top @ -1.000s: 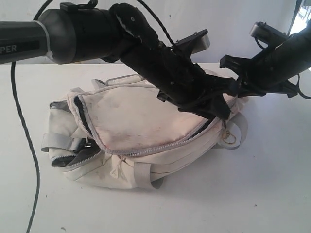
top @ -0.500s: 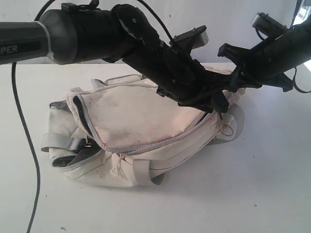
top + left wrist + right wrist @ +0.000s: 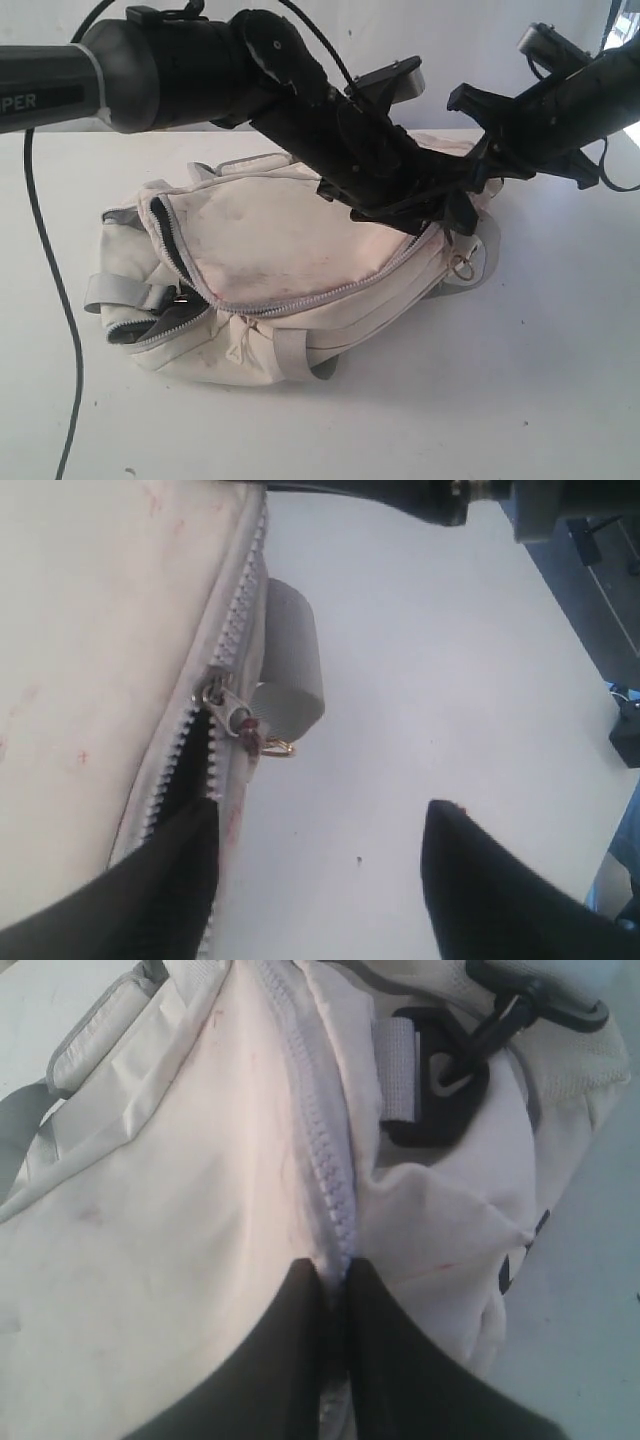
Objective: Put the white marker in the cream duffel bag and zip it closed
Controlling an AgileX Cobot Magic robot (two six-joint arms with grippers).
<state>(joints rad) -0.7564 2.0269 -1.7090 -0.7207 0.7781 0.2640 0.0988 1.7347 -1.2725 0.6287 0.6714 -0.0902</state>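
Exterior view: the bag [image 3: 270,240] lies on the white surface [image 3: 520,390], with both arms meeting over its right end.
Open room: bare surface in front of the bag and to its right; a black cable [image 3: 45,260] runs down the left side.
Edges: the surface's far edge runs behind the bag; in the left wrist view its edge [image 3: 560,620] runs diagonally, well apart from the bag.
Left claw [image 3: 320,808]: apart and holding nothing, one finger [image 3: 150,900] over the zip, the other over bare surface.
Right claw [image 3: 335,1265]: together, nipping the bag's zip seam.
Zip: the slider [image 3: 215,692] sits near the bag's end; the teeth are meshed beyond it and gape dark on the left claw's side.
Bag's look: soft cream fabric with reddish smudges; a grey strap loop [image 3: 292,660] and a metal ring [image 3: 280,747] just beside the slider; a black buckle [image 3: 435,1085] on webbing.
Left end: two pocket zips [image 3: 165,235] gape dark.
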